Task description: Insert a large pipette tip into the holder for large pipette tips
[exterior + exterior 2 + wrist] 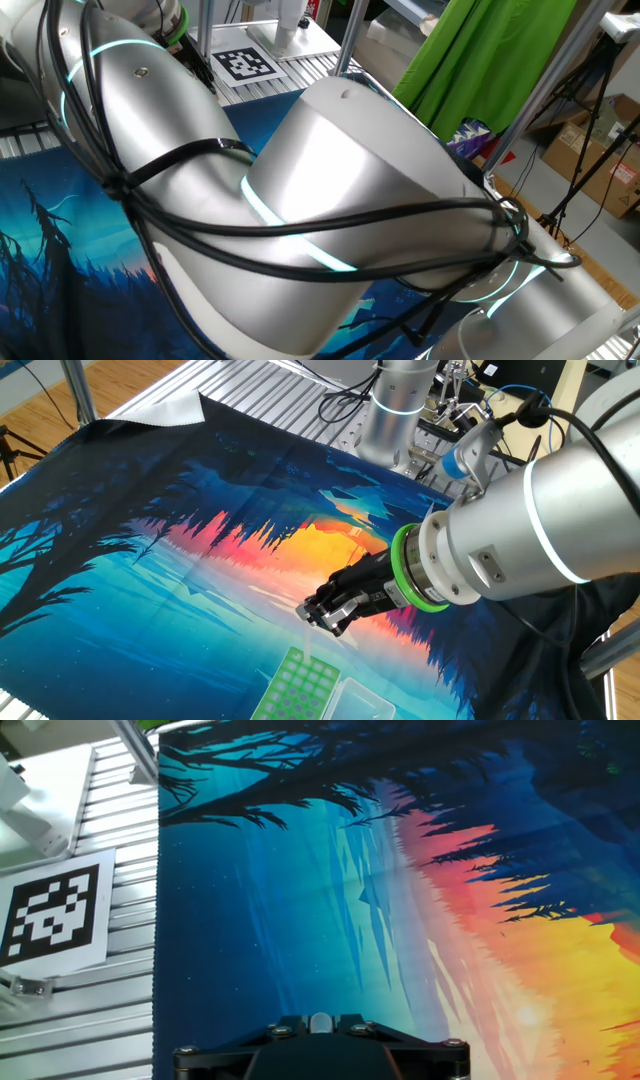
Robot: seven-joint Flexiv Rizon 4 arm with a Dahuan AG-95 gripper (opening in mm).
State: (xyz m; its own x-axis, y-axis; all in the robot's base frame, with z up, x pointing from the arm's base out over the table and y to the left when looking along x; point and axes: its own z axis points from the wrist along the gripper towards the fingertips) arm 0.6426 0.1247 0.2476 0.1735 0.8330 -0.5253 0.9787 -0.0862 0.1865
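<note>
In the other fixed view my gripper (323, 616) hangs just above and behind the holder for large pipette tips (296, 686), a small box with a bright green perforated top at the front edge of the mat. In the hand view the whitish round end of the large pipette tip (320, 1021) sits pinched between the two black fingers (280, 1032), so the gripper is shut on it. The tip's thin shaft is barely visible below the fingers in the other fixed view. The holder is out of the hand view. In one fixed view the arm (330, 190) hides the holder.
A clear colourless plastic tub (358, 702) lies right next to the green holder. A printed forest-sunset mat (200, 560) covers the table. A fiducial tag (50, 915) sits on the ribbed metal table edge. A second robot base (392, 410) stands at the back.
</note>
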